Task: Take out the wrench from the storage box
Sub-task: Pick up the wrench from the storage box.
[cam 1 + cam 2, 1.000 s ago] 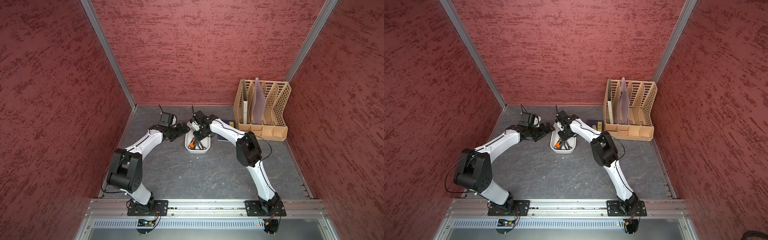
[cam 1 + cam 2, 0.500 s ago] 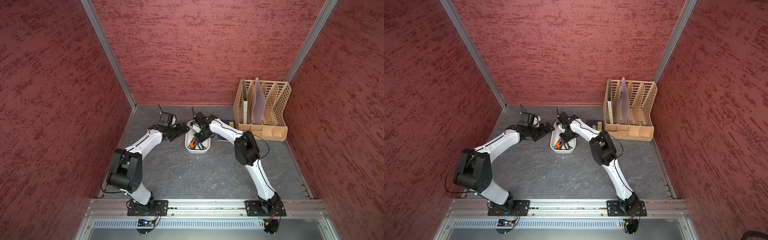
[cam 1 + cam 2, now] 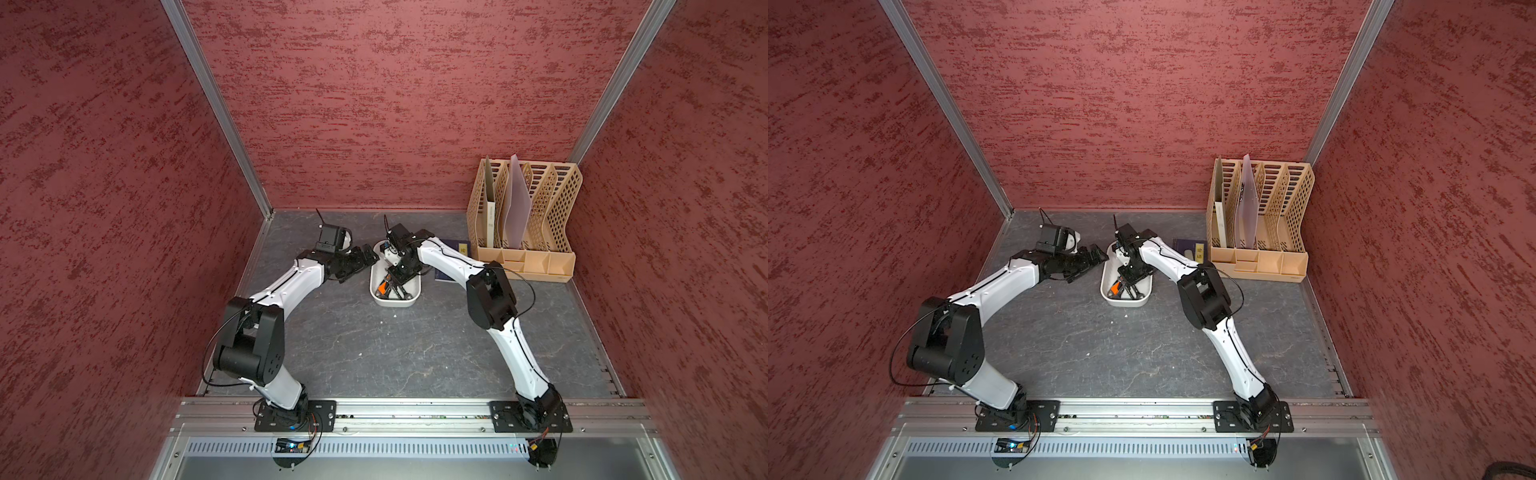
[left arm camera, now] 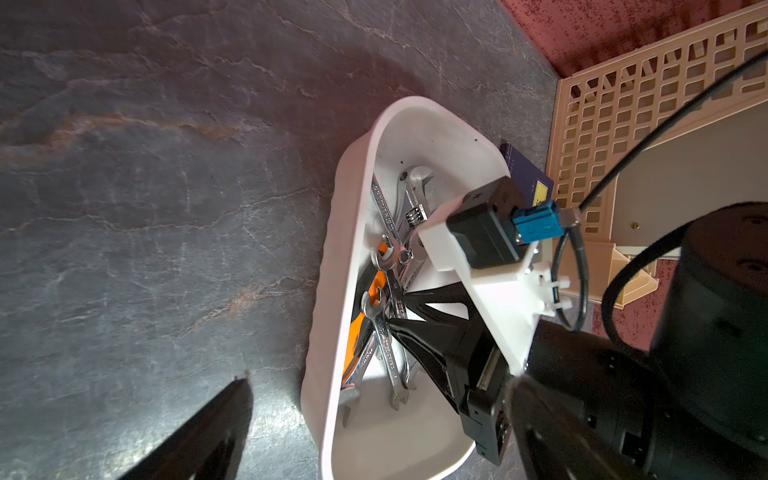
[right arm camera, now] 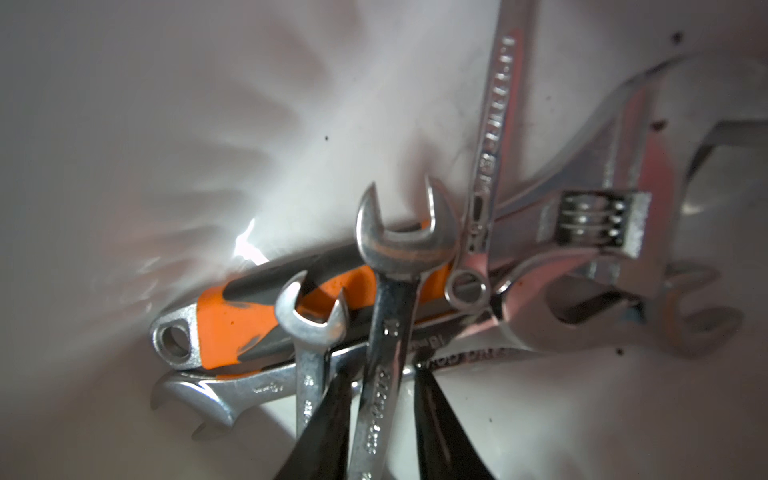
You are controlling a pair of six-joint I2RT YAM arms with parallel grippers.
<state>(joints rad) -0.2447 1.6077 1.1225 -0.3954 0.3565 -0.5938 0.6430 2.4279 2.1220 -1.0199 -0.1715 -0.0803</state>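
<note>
My right gripper [image 5: 382, 382] straddles chrome open-end wrench [image 5: 395, 291] shank inside white plastic storage box [image 5: 166, 124]; can't tell if clamped. Neighbouring chrome spanner [image 5: 434, 341] reads "18".

Tan file rack [image 3: 557, 208], dark blue book [image 3: 1187, 244]

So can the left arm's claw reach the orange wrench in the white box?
Probably not yet. The orange wrench lies under several silver wrenches in the storage box, and the right claw is down among them, in the way. The left claw sits outside by the rim.
</note>
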